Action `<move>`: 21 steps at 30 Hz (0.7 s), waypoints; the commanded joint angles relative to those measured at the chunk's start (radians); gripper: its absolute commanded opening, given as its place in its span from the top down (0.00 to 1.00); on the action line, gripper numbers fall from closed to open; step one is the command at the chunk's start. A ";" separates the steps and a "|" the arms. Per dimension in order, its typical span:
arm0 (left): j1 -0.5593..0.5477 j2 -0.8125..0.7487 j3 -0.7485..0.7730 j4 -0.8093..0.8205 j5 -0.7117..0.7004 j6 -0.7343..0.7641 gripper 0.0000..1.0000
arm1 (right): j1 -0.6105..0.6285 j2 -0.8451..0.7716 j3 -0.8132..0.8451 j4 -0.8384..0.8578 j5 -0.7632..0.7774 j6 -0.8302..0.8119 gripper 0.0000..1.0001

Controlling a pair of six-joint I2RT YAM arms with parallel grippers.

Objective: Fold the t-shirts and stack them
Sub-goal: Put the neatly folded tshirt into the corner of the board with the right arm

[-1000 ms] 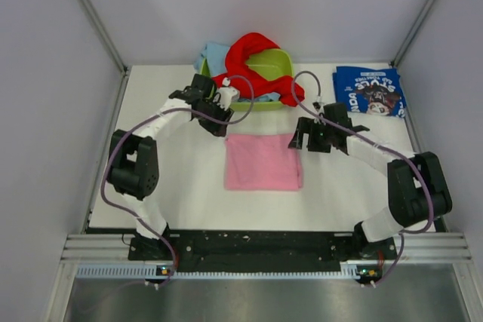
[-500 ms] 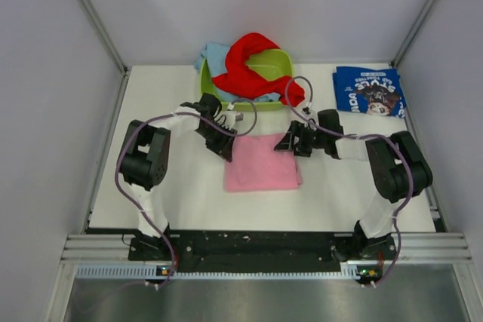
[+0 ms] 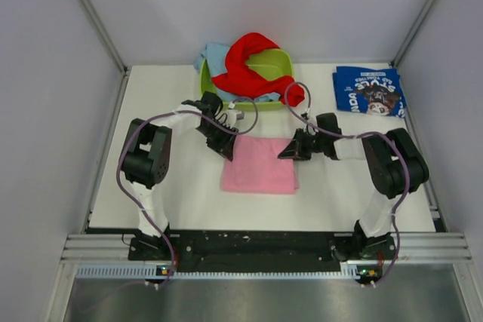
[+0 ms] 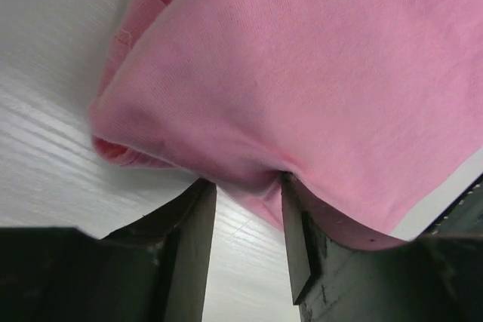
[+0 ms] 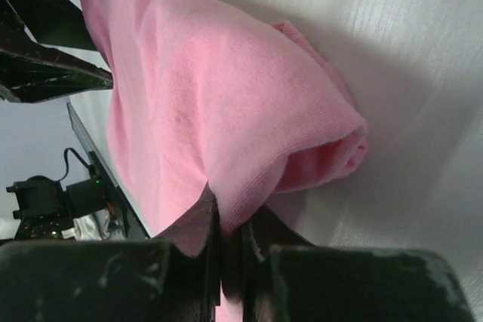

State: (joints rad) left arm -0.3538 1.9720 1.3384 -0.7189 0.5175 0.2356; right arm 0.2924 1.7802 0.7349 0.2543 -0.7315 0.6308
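A folded pink t-shirt (image 3: 260, 165) lies flat mid-table. My left gripper (image 3: 226, 148) is at its far left corner. In the left wrist view the left gripper (image 4: 245, 186) stands open, the pink t-shirt's (image 4: 317, 73) edge bulging between the fingertips and draping over the right finger (image 4: 298, 246). My right gripper (image 3: 287, 152) is at the far right corner. In the right wrist view the right gripper (image 5: 230, 216) is shut on a pinch of the pink t-shirt (image 5: 204, 96). A folded navy t-shirt (image 3: 368, 90) lies at the far right. Red (image 3: 245, 65) and light blue (image 3: 215, 54) t-shirts hang over the tub.
A lime green tub (image 3: 275, 62) stands at the back centre, just beyond both grippers. Grey walls close in the table on the left, back and right. Both arms' cables (image 3: 249, 107) loop above the pink shirt's far edge.
The right gripper has closed on the pink shirt's far right corner. Both grippers have come down onto the far corners, and the shirt has shifted slightly to the left.
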 commanded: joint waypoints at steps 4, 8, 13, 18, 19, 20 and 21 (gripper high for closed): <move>0.050 -0.126 0.039 0.027 -0.089 0.067 0.26 | -0.007 -0.065 0.244 -0.395 0.191 -0.271 1.00; 0.076 -0.203 0.031 0.024 -0.125 0.096 0.22 | -0.044 -0.091 0.336 -0.585 0.322 -0.429 1.00; 0.085 -0.249 0.031 0.012 -0.165 0.126 0.21 | -0.114 -0.125 0.420 -0.746 0.461 -0.557 1.00; 0.091 -0.252 0.035 0.006 -0.178 0.139 0.21 | -0.157 -0.099 0.532 -0.837 0.639 -0.666 1.00; 0.092 -0.252 0.036 0.004 -0.178 0.140 0.21 | -0.160 -0.088 0.555 -0.845 0.671 -0.692 1.00; 0.093 -0.249 0.036 0.004 -0.180 0.142 0.21 | -0.164 -0.071 0.570 -0.849 0.693 -0.710 1.00; 0.095 -0.248 0.036 0.004 -0.183 0.142 0.21 | -0.170 -0.059 0.593 -0.852 0.708 -0.732 1.00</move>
State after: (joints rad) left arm -0.2680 1.7466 1.3453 -0.7155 0.3485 0.3508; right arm 0.1368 1.7069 1.2194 -0.5415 -0.1726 0.0353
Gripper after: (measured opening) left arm 0.790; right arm 0.044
